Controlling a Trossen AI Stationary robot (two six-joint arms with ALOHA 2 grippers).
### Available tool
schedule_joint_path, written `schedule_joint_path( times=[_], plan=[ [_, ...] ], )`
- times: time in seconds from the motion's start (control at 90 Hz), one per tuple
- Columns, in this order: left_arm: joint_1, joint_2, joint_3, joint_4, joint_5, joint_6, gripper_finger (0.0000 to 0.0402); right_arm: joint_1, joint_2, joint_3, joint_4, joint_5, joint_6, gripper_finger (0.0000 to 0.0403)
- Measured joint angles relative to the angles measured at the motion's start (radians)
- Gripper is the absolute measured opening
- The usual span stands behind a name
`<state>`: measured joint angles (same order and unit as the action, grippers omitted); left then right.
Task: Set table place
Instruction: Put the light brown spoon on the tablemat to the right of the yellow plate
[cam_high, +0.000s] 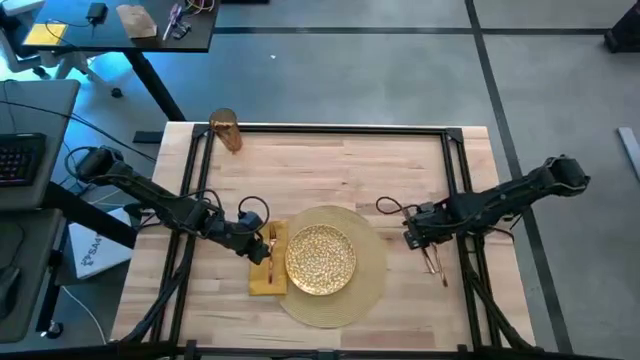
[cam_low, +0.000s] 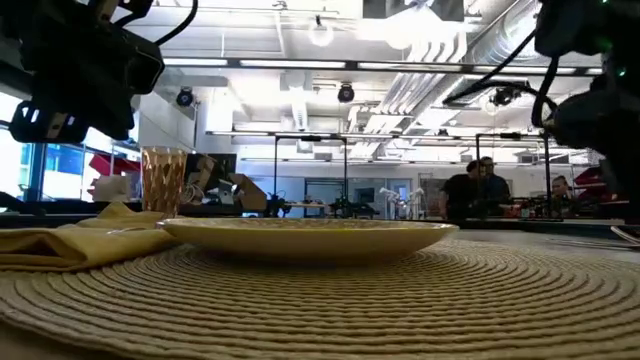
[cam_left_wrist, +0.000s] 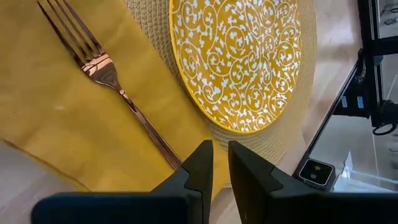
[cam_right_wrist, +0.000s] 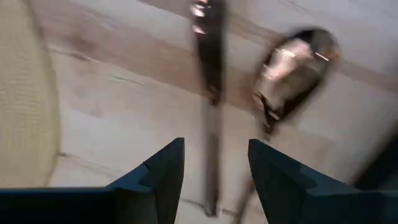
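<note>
High view: I see the table (cam_high: 330, 150) w/ the round woven placemat (cam_high: 372, 275) near its front edge, gold patterned plate (cam_high: 320, 260) centred on it. Yellow napkin (cam_high: 266, 280) lies just beside the plate on the left, partly over the mat's edge, w/ the copper fork (cam_left_wrist: 118, 87) lying on it, tines pointing away from my left gripper (cam_left_wrist: 220, 163). Amber cup (cam_high: 226, 131) stands at the far left corner, well apart from the rest.

Left gripper hovers over the napkin by the fork handle; fingers (cam_left_wrist: 198, 168) nearly pressed together, only a thin gap, nothing pinched. The handle end runs under the fingertips; contact I can't tell.

Right gripper (cam_right_wrist: 214, 163) is right of the mat, over bare wood. Fingers spread apart, holding nothing. Right wrist view shows the knife (cam_right_wrist: 210, 68) lying lengthwise in line w/ the gap between the fingers, spoon (cam_right_wrist: 292, 71) just beside it, both flat on the table.

Low view: people stand in the room far behind.
</note>
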<state>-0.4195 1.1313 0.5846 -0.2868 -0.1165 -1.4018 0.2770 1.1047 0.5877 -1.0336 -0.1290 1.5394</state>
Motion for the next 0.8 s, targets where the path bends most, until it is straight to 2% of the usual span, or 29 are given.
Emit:
schedule_joint_path(
  times=[0.211,0.411,0.589,0.8],
  plan=[
    [0.0,0.0,0.0,0.0,-0.001,0.004,0.0035,0.013,0.041,-0.008,0.003,-0.01,0.023,0.0141],
    [0.0,0.0,0.0,0.002,-0.002,0.016,0.0035,0.014,0.173,-0.008,0.005,-0.046,0.023,0.0097],
    [0.0,0.0,0.0,0.001,-0.002,0.024,0.0035,0.014,0.265,-0.009,0.012,-0.045,0.012,0.0082],
    [0.0,0.0,0.0,0.001,-0.001,0.036,0.0035,0.011,0.294,-0.06,0.121,-0.1,0.002,0.0057]
  ],
)
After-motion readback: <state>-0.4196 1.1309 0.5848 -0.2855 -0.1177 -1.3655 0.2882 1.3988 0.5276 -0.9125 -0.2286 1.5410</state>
